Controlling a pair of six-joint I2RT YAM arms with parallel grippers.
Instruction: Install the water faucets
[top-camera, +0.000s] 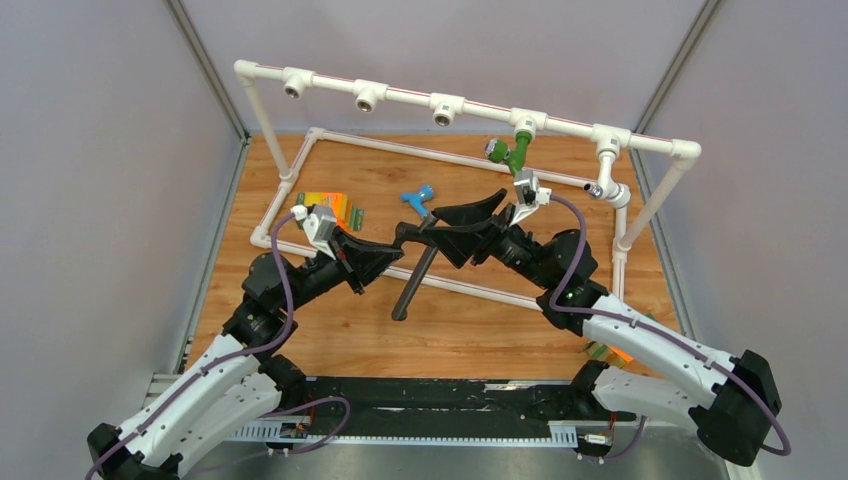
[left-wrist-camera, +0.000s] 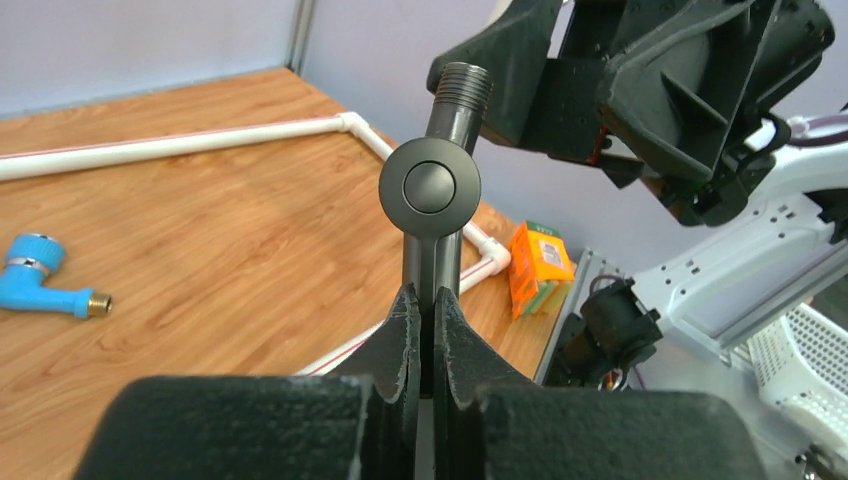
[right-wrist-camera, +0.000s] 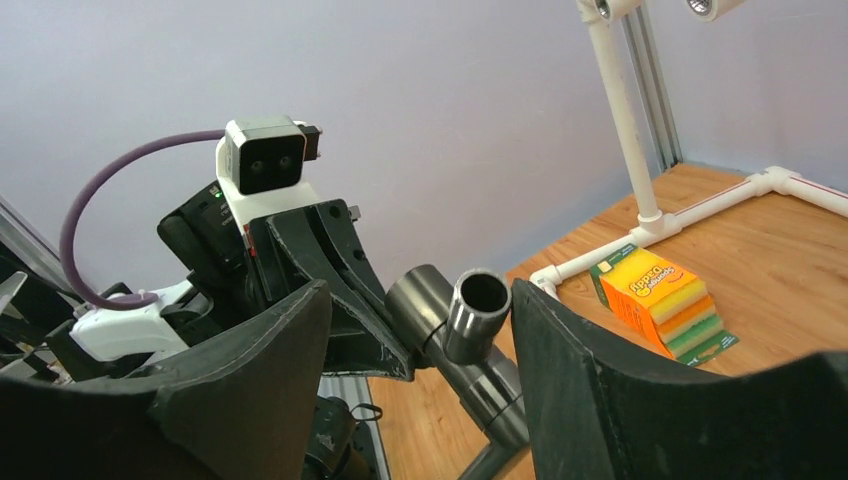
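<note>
Left gripper (left-wrist-camera: 424, 305) pinching dark faucet tube (left-wrist-camera: 430, 186). Right gripper (right-wrist-camera: 420, 295) spread around tube's open end, not gripping. Risk: tube pivots in single pinch, drops onto worktop (top-camera: 480, 335).

1. Wood-grain bench (top-camera: 470, 335) between grey walls (top-camera: 100, 200).
2. White pipe frame (top-camera: 400, 97): its base loop lies on the bench, and uprights carry a top rail at the far side.
3. Tee sockets (top-camera: 368, 96) sit spaced along that rail.
4. An orange, yellow and green sponge pack (top-camera: 325, 203) lies inside the loop, near its left corner.
5. A second sponge pack (top-camera: 612, 350) lies outside the loop, near right, partly hidden.
</note>
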